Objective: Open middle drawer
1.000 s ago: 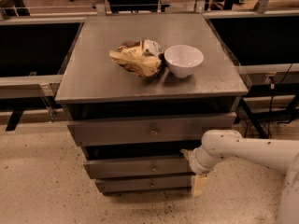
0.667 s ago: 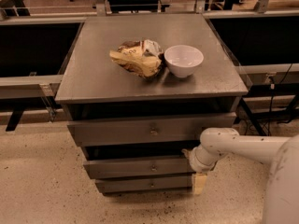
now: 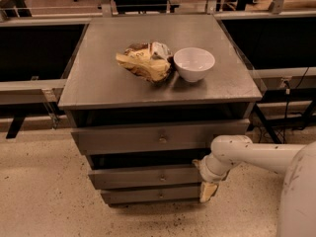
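Cabinet (image 3: 98, 83) of grey metal w/ flat top stands on speckled floor (image 3: 39, 196), three drawer fronts stacked; white robot arm (image 3: 261, 154) reaches in low from the right; grey metal middle drawer (image 3: 128, 177) w/ small round centre knob sits btwn tallest front (image 3: 123, 139) above and narrowest front (image 3: 138, 196) below; crumpled yellow snack bag (image 3: 145, 63) lies on top, just beside white round bowl (image 3: 194, 63); cream gripper (image 3: 207, 191) hangs at middle drawer's right end, pointing down; it's spread.

White smooth-shelled robot arm (image 3: 261, 154) lies level, up and right of gripper. Rounded white wrist joint (image 3: 217, 166) sits just above it. Cream-coloured gripper (image 3: 208, 191) hangs pointing down.
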{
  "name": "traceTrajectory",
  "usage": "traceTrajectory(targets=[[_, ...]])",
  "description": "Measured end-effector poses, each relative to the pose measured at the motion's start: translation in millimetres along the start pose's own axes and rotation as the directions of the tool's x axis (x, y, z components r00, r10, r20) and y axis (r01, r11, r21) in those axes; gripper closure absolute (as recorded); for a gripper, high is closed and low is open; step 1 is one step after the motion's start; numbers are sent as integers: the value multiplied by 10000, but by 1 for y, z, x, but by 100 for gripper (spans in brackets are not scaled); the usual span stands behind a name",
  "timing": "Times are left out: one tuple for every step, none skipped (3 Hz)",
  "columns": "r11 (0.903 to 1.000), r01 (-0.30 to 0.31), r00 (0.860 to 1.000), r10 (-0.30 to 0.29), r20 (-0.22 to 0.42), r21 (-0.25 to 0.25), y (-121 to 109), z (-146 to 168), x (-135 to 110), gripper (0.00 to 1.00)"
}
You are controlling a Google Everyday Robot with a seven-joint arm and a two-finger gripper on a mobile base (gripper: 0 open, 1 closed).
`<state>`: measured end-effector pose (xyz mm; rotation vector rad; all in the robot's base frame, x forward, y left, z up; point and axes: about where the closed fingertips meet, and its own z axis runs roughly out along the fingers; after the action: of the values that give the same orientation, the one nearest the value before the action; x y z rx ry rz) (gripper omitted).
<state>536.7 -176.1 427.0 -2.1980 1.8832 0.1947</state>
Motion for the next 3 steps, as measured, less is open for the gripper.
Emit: traceTrajectory(targets=[[10000, 6, 10000, -6, -33, -17, 1, 0, 0, 22], [10000, 6, 10000, -6, -35, -24, 1, 1, 0, 40], [10000, 7, 10000, -7, -34, -31, 1, 1, 0, 46]])
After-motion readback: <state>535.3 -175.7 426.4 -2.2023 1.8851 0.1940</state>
